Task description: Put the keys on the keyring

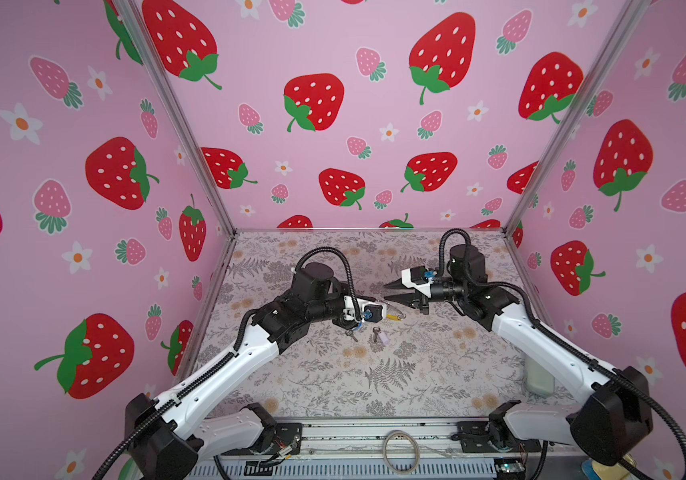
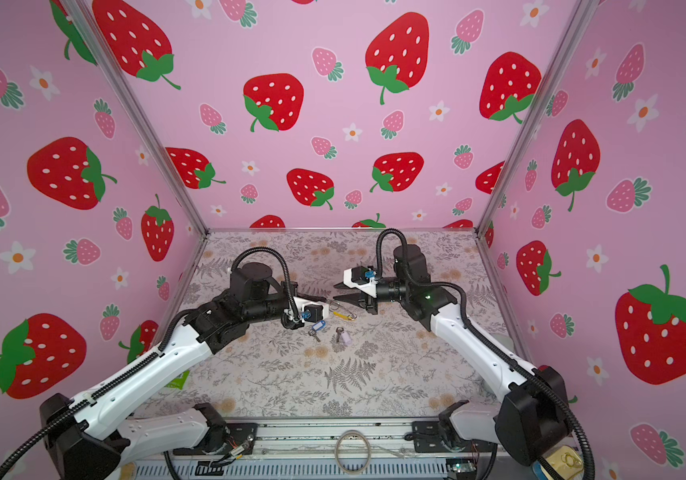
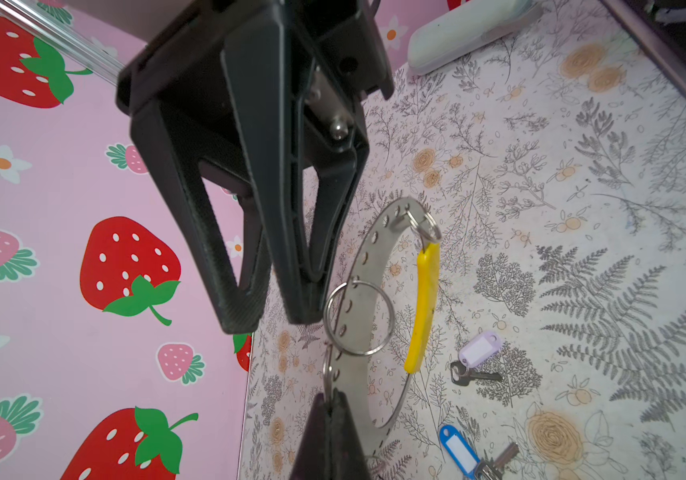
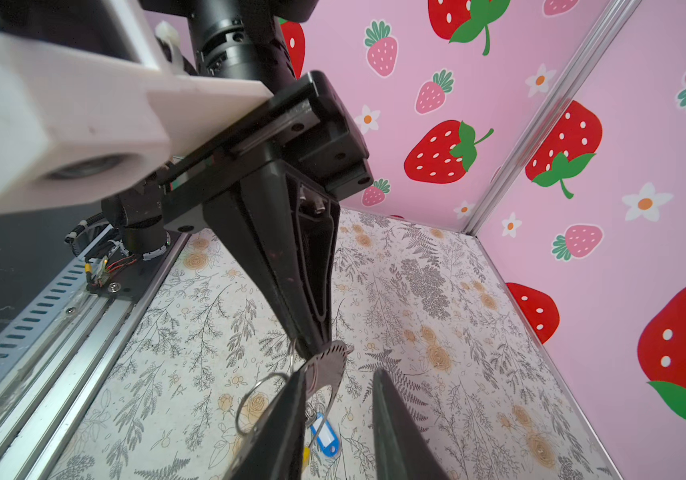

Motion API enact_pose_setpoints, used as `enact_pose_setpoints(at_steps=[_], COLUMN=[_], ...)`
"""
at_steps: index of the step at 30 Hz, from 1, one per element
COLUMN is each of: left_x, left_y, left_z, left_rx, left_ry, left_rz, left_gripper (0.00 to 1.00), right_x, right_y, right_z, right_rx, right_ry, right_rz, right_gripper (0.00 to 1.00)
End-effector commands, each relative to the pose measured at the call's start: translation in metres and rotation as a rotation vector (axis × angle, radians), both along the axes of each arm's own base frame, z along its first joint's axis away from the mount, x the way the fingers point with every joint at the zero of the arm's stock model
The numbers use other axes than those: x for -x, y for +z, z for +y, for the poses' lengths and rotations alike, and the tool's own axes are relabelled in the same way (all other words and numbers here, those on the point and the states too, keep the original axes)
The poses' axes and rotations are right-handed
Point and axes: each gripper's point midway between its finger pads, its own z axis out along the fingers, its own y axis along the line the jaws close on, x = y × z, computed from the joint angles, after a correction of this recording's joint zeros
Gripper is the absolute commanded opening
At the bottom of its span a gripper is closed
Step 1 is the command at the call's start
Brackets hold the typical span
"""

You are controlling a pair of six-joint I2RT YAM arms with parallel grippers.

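Keyring edge pinched in left tool — right tool gapes beside — keys lie clear.

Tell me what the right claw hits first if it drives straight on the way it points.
Likely the keyring, gripped by the left claw; its band sits close ahead of the right claw, though depth is unclear.

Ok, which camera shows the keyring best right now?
The left wrist view: the keyring fills the middle, with perforated grey band, yellow section and small loops clear, and the left gripper shut on its edge. Both top views show it tiny, mostly the yellow part. The right wrist view shows only a slice of band.
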Motion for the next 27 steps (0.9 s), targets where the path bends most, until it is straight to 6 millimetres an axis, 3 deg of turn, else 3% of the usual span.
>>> enact_pose_setpoints(at_steps=[1, 20, 24, 27], left_x=[0.001, 0.006, 0.005, 0.004], left_y=[0.012, 0.022, 0.021, 0.014], left_z=[-0.002, -0.007, -0.007, -0.004], left_rx=[-0.014, 0.006, 0.025, 0.016], left_ry=[-0.032, -0.068, -0.047, -0.026], left_rz=[-0.086, -0.094, -0.059, -0.019], left_gripper=[0.00, 0.00, 0.00, 0.00], right_x=[0.008, 0.008, 0.002, -0.010], right_y=[0.003, -0.017, -0.013, 0.000], right_z=[0.003, 0.014, 0.011, 0.000], right_rx=[-0.001, 0.049, 0.018, -0.035], right_ry=[0.035, 0.030, -0.030, -0.115], right_rz=[0.004, 0.015, -0.004, 0.017], right_gripper=[0.29, 0.26, 0.28, 0.32])
